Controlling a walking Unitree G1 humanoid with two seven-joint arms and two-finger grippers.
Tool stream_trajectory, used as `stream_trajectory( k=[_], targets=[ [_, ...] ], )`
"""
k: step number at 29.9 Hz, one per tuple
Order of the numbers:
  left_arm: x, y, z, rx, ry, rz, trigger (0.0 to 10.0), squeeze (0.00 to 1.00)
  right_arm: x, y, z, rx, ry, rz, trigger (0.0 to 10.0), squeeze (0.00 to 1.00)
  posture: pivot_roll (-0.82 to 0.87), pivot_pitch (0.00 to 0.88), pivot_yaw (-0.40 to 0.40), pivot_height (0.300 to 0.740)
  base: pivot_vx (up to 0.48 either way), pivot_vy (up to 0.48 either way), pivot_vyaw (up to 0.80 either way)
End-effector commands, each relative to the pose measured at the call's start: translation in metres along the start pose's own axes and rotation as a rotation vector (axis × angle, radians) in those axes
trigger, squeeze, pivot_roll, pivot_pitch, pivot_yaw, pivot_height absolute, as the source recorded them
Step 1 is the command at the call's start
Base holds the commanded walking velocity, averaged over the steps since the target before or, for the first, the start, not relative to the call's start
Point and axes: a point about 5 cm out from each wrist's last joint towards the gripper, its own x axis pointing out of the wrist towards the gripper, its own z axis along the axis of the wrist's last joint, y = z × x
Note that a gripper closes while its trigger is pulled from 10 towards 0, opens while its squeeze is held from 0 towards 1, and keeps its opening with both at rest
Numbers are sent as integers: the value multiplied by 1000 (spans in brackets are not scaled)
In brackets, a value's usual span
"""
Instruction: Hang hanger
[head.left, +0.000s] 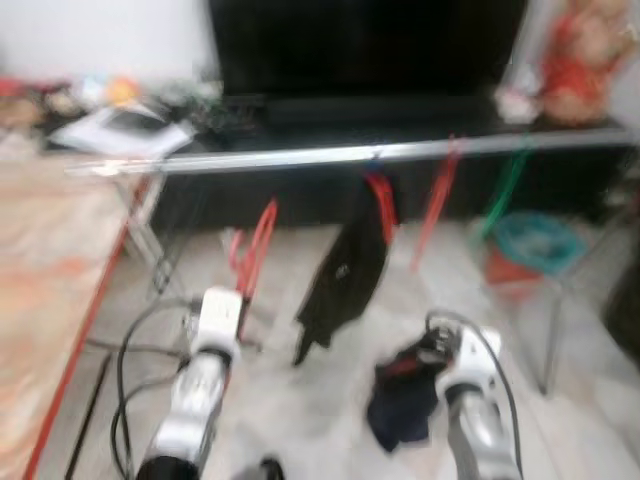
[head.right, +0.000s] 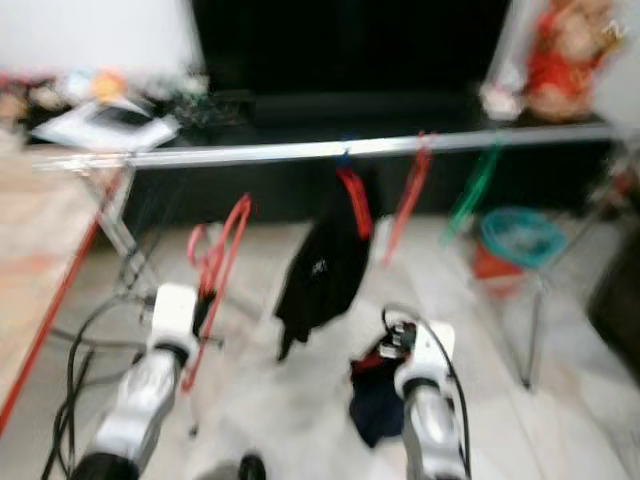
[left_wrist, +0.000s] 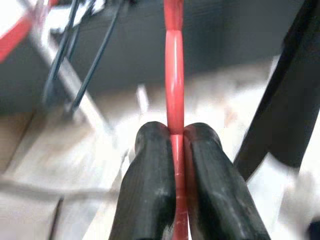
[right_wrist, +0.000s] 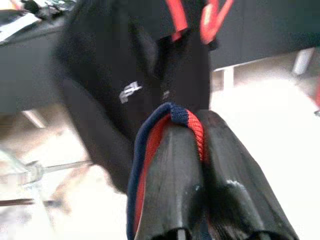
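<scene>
Left gripper (left_wrist: 175, 137) around red hanger (left_wrist: 174, 75)

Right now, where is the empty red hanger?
The red hanger is pinched in the left gripper, low on the robot's left, below the silver rail.

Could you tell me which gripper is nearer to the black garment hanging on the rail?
Right. The right gripper, holding a navy-red garment, sits just below-right of the black garment; the left gripper, clamping a red hanger, is farther left.
</scene>
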Motion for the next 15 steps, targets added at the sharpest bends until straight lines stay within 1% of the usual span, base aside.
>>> stream_trajectory(
  k=[1,5,10,15],
  targets=[
    [8,0,17,-2,-59,-5,10000,0,1,-1,2,2,-9,-3,10000,0,-11,48,21,740,-285,0,0],
    [8,-1,17,-2,-58,-7,10000,0,1,-1,2,-7,-12,-3,10000,0,-8,47,22,740,-285,0,0],
    [8,-1,17,-2,-57,-9,10000,0,1,0,2,-9,-15,-1,10000,0,-8,47,23,740,-285,0,565],
    [8,-1,17,0,-56,-12,10000,0,0,-1,2,2,-12,-7,10000,0,-9,46,24,740,-285,0,0]
  ],
)
